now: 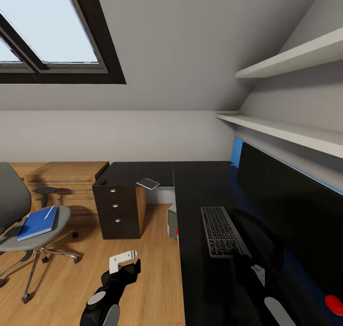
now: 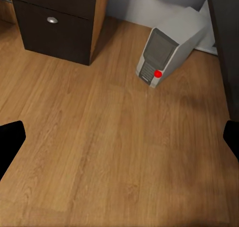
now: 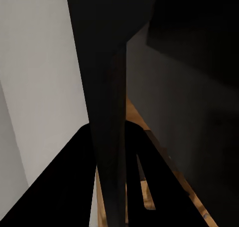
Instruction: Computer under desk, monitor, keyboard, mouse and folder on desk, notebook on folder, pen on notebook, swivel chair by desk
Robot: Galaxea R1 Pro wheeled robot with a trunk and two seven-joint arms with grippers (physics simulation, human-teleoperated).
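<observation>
1. The black-topped table [image 1: 200,269] runs along the right wall, with its three-drawer unit [image 1: 116,207] at the far corner.
2. The monitor [image 1: 286,211] stands on the table against the blue back panel, its round base just right of the keyboard [image 1: 221,231], which lies flat on the tabletop.
3. The computer [image 2: 167,50] sits on the wooden floor [image 2: 99,152] under the table, tilted, a red dot on its front panel.
4. The swivel chair [image 1: 28,226] stands well apart from the table, at the left. On its seat lies a blue folder, with the white pen [image 1: 49,212] on top.
5. A small grey flat object [image 1: 148,183] rests on the far corner of the table.
6. The left gripper [image 1: 125,264] hangs over the floor beside the table; its fingers [image 2: 10,142] are spread wide, holding nothing.
7. The right gripper [image 1: 255,269] is over the table near the monitor base; whether its fingers are wide or narrow I cannot tell.
</observation>
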